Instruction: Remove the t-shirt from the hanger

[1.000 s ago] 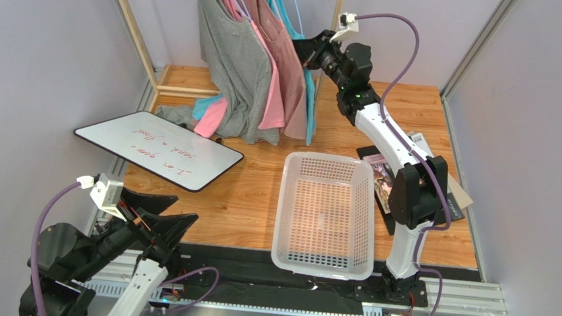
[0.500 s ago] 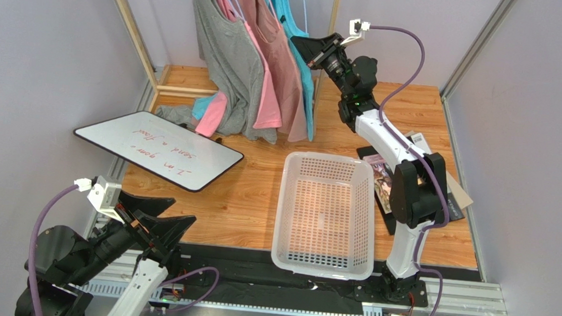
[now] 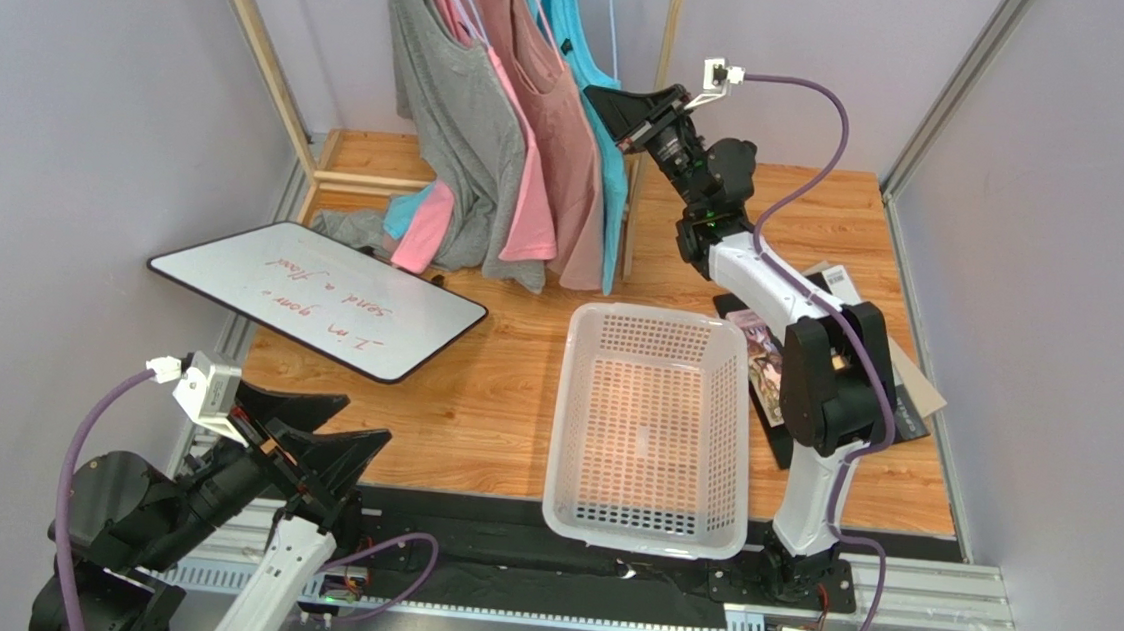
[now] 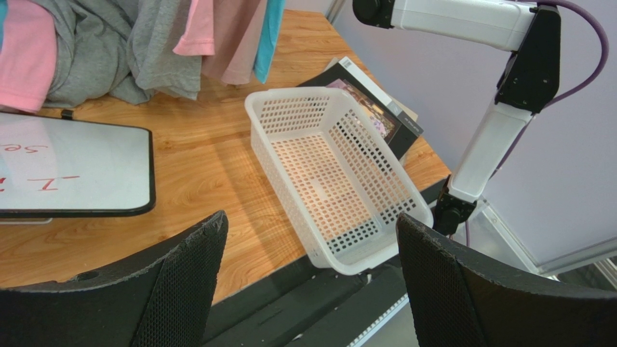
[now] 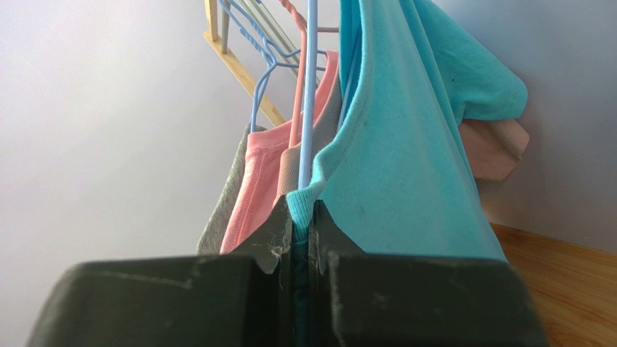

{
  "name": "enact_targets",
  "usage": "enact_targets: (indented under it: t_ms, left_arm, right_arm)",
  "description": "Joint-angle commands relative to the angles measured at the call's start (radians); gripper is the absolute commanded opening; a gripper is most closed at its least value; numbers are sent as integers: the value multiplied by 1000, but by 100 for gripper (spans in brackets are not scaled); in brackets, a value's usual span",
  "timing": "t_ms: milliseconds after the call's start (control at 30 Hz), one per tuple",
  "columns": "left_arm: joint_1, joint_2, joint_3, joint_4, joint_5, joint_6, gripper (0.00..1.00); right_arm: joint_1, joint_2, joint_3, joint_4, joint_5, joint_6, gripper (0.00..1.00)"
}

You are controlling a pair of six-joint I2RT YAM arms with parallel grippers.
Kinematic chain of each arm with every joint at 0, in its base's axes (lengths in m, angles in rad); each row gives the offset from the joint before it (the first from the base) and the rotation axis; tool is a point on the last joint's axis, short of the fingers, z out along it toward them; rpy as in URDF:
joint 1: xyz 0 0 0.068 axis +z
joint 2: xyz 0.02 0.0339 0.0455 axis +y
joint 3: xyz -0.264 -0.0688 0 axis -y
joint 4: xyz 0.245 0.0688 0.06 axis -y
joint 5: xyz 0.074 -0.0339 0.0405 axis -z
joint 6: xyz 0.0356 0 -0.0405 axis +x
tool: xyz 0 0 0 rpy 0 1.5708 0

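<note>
Your right gripper (image 5: 300,238), clamped on the t-shirt's (image 5: 405,159) edge, has angled upward this past second, dragging the hanger (image 5: 310,79) rightward too, so the t-shirt remains hung at the rack (image 3: 261,44); your left gripper (image 4: 310,220) sits open.

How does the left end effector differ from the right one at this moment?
The left end effector is open and holds nothing; the right end effector is shut on the edge of the teal t-shirt. The left one is raised by the near edge of the table; the right one is raised far back, beside the light-blue hanger. Both are black.
</note>
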Motion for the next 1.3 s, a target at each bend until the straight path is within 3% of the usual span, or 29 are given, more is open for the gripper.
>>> enact_targets:
  t_ms: [0, 700, 1033, 1267]
  left_arm:
    - [0, -7, 9, -9, 3, 12, 90]
    - [0, -2, 9, -4, 8, 9, 90]
    - [0, -7, -11, 8, 23, 1, 90]
    - [0, -4, -21, 27, 37, -14, 90]
  right_arm:
    - [-3, -81, 1, 224, 7, -24, 0]
    - [-7, -51, 150, 92, -24, -52, 0]
    - [-8, -145, -37, 193, -15, -40, 0]
    - [-7, -254, -143, 109, -12, -121, 0]
